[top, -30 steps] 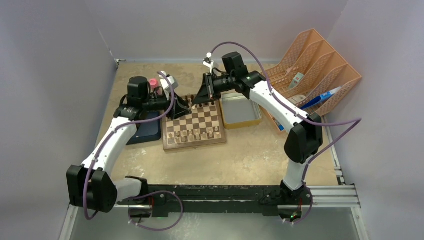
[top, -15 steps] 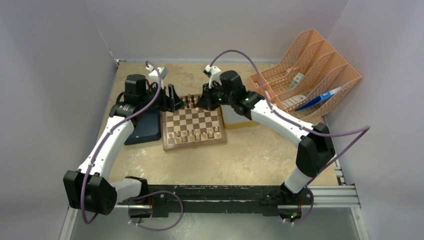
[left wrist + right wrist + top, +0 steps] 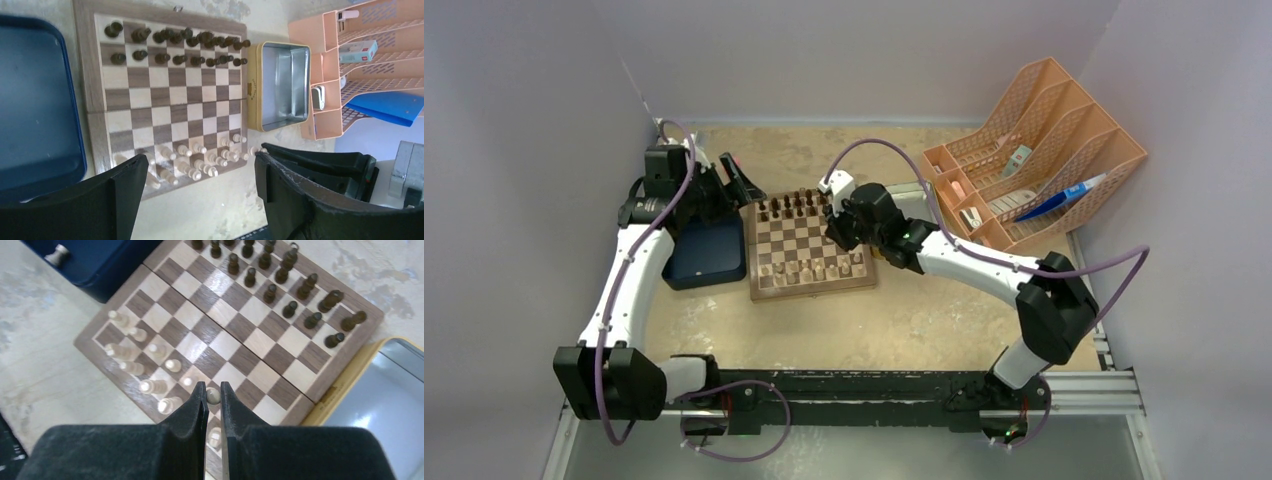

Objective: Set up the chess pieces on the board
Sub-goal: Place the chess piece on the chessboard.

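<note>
Tabletop with orange rack, board, blue tray and tin.
Board sits between tray and tin; dark pieces line its far rows, pale pieces its near rows. Left end effector gapes wide, empty, above the board's far left corner; right end effector pinches a pale pawn over the near right squares.

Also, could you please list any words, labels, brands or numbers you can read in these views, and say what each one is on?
No text here can be read.
metal tin: a small dark emblem on its yellow rim, too blurred to read.
small box in the peach organiser: red printing, too small to read.
board: no lettering visible on its border.
</note>
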### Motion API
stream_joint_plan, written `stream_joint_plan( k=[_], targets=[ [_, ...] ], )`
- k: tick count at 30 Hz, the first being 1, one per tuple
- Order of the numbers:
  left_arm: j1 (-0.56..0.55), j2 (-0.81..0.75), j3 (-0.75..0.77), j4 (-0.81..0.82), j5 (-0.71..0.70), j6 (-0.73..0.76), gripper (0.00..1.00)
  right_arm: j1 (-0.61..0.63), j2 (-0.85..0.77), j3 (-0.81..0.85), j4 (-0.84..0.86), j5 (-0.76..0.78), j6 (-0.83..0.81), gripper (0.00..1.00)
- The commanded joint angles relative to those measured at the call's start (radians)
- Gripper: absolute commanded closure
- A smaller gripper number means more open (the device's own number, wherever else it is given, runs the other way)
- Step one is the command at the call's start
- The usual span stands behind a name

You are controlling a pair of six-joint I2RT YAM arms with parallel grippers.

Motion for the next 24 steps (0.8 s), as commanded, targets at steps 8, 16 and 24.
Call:
stream_joint_plan(
  k=[8, 16, 24],
  targets=[
    [0.034, 0.006, -0.03, -0.081, 0.032, -0.114, 0.22, 0.011, 0.029, -0.026, 0.099, 0.091, -0.092, 0.93],
    [0.034, 0.004, -0.053, -0.089, 0.0, -0.101, 0.22, 0.037, 0.081, -0.016, 0.092, 0.064, -0.07, 0.92],
    [0.034, -0.013, -0.059, -0.105, -0.024, -0.096, 0.22, 0.051, 0.138, -0.017, 0.087, 0.077, -0.02, 0.91]
  ],
)
